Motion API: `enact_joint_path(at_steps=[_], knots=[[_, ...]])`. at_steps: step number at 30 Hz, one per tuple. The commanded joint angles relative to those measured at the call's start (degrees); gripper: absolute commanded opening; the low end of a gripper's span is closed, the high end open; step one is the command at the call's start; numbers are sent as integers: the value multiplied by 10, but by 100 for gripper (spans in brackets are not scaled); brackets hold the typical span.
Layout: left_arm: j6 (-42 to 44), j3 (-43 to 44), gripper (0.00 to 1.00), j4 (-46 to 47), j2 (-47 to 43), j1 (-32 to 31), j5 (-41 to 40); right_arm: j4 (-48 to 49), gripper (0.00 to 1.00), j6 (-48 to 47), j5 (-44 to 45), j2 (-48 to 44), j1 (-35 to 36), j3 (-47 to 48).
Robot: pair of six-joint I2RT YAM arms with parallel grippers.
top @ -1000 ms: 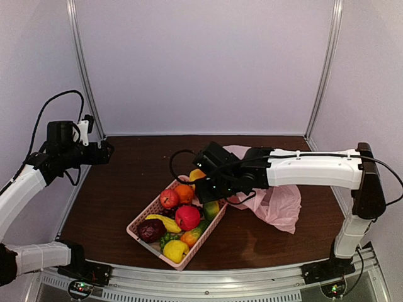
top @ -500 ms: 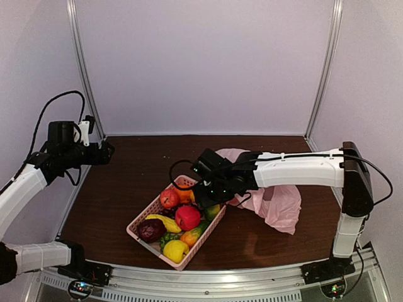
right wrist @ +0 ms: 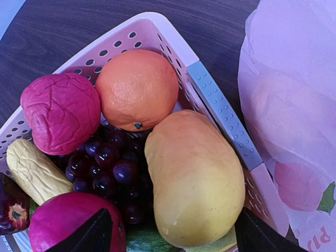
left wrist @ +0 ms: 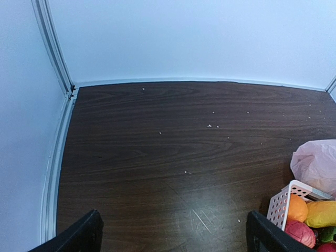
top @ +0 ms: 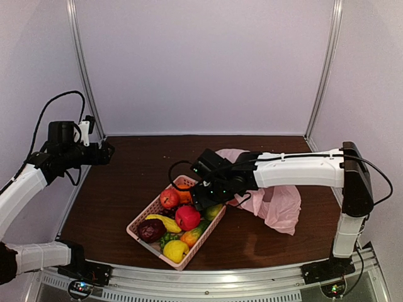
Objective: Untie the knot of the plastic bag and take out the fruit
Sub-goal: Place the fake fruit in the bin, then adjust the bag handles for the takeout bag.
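The right gripper [right wrist: 175,237] spreads its jaws wide astride a yellow fruit [right wrist: 194,178] in the basket [right wrist: 157,31]. The left gripper [left wrist: 173,239], raised at nine o'clock, gapes empty.

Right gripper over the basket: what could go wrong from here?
The long yellow-orange fruit lies atop the grapes against the basket rim; it might roll out toward the plastic bag. The open right gripper straddles it closely, so a slanted retreat could nudge it or catch the rim. The basket looks heaped, so further fruit may not settle.
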Motion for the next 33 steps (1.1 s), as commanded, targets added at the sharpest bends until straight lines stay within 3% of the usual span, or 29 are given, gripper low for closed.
enact_joint_path(at_steps=[1, 7, 15, 20, 27, 33], knots=[[8, -3, 96, 7, 4, 2, 7, 9, 83, -6, -2, -37, -3, 12], [7, -5, 96, 4, 5, 2, 14, 35, 84, -28, -12, -74, 4, 6], [4, -16, 92, 6, 0, 1, 42, 170, 86, -49, -125, -163, 14, -25], [-54, -32, 89, 12, -14, -20, 96, 200, 87, -48, -156, -218, 14, -37], [-195, -51, 90, 26, -68, -178, 98, 194, 87, -50, -114, -301, 13, -88], [-324, -84, 90, 123, -83, -345, 88, 162, 87, -55, -26, -375, 13, -149]])
